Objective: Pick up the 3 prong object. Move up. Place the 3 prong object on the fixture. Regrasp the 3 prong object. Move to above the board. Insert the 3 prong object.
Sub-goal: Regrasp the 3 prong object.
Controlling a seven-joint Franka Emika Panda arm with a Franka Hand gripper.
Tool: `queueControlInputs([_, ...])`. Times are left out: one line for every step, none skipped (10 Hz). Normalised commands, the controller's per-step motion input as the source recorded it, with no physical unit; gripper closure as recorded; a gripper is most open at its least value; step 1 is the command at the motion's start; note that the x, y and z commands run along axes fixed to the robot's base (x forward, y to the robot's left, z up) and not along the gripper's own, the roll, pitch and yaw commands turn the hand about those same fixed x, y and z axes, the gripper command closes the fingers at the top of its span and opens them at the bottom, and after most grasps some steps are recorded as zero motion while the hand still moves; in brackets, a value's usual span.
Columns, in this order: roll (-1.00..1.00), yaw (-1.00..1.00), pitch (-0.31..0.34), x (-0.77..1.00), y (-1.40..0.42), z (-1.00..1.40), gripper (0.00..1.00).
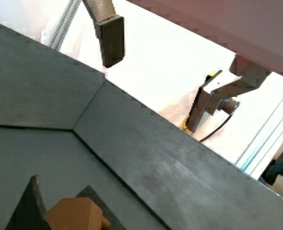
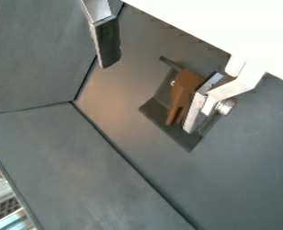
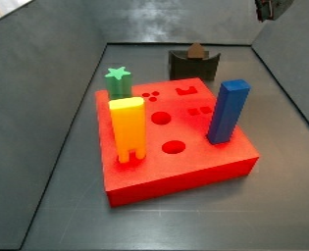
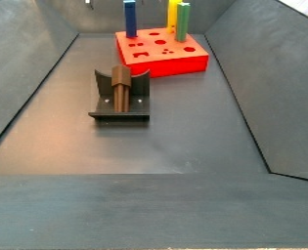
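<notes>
The 3 prong object, a slim brown peg piece, stands on the fixture, leaning against its upright. In both side views it rests on the fixture, apart from the red board. My gripper is open and hangs well above the floor with nothing between its fingers. One finger is off to the side of the piece; the other finger overlaps the fixture's edge in view. In a side view the gripper shows only at the picture's upper corner.
On the board stand a tall orange-yellow legged block, a blue block and a green star. Sloped grey walls ring the floor. The fixture sits between the board and the near wall.
</notes>
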Motion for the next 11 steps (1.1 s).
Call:
queueControlInputs([0.22,0.29,0.046,0.03,0.08,-1.0,0.0])
queueControlInputs([0.2,0.3,0.032,0.03,0.08,-1.0,0.0])
queueControlInputs([0.17,0.25,-0.036,0.05,0.06,-1.0,0.0])
queueControlInputs([0.16,0.22,-0.065,0.06,0.06,-1.0,0.0])
queueControlInputs([0.13,0.17,-0.107,0.08,0.06,-1.0,0.0])
queueControlInputs([0.11,0.13,-0.134,0.08,0.05,-1.0,0.0])
queueControlInputs([0.08,0.07,-0.156,0.09,0.05,-1.0,0.0])
queueControlInputs([0.08,0.02,-0.157,0.1,0.05,-1.0,0.0])
queueControlInputs([0.08,-0.01,-0.143,0.11,0.04,-1.0,0.0])
queueControlInputs([0.07,-0.04,-0.115,0.11,0.03,-0.98,0.0])
queueControlInputs([0.07,-0.06,-0.085,0.1,0.02,-0.82,0.0])
